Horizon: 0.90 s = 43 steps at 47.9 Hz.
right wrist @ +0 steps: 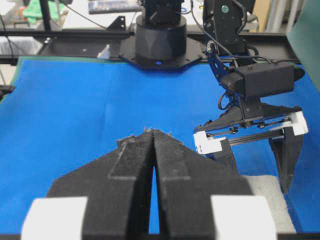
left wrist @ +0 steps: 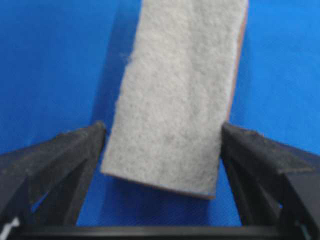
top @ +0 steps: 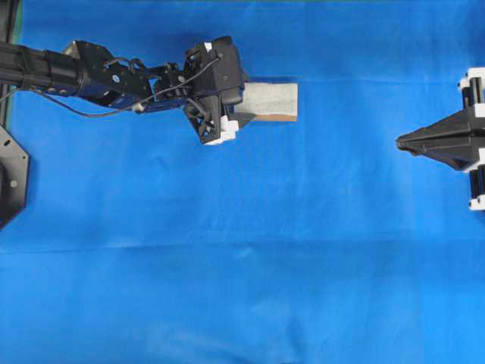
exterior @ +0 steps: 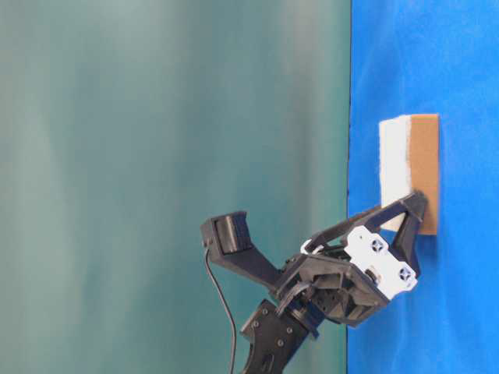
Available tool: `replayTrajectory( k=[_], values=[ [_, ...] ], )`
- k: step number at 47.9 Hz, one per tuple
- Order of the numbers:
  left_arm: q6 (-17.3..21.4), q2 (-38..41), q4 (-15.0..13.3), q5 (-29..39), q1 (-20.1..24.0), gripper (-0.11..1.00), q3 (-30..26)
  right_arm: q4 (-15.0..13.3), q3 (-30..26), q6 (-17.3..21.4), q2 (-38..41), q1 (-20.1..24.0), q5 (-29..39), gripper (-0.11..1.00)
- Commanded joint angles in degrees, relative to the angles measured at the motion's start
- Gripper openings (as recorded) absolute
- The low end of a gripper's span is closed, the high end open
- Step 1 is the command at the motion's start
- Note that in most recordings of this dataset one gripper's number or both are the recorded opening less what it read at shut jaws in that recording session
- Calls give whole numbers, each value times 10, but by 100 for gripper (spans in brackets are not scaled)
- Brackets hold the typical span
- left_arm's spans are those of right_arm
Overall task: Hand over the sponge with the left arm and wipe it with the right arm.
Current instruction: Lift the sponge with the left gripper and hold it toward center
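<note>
Pale grey-white speckled rectangular sponge (top: 274, 98) flat on blue cloth (top: 242, 250), near centre, toward the top of the overhead view; left wrist view shows left gripper (left wrist: 162, 132) fingers straddling it (apart, unclamped); right gripper (right wrist: 151, 137) pressed together, well apart

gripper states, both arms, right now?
Left gripper: open, fingers either side of the sponge, not yet clamped.
Right gripper: closed, holding nothing, away from the sponge.

light: bright, even | shadows: soft, short | glare: none | blur: left wrist view soft, sponge (left wrist: 175, 95) fuzzy
</note>
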Motion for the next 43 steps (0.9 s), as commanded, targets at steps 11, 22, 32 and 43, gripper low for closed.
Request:
replayTrajectory(
  k=[11, 22, 32, 43],
  values=[
    [0, -21, -1, 42, 2, 40, -19, 0, -11, 0, 2, 0, -4, 0],
    [-14, -85, -1, 93, -9, 39, -18, 0, -12, 0, 2, 0, -4, 0],
    [-27, -166, -1, 155, -40, 40, -19, 0, -13, -2, 2, 0, -4, 0],
    [-59, -222, -5, 191, -87, 40, -17, 0, -13, -3, 2, -8, -3, 0]
  ],
)
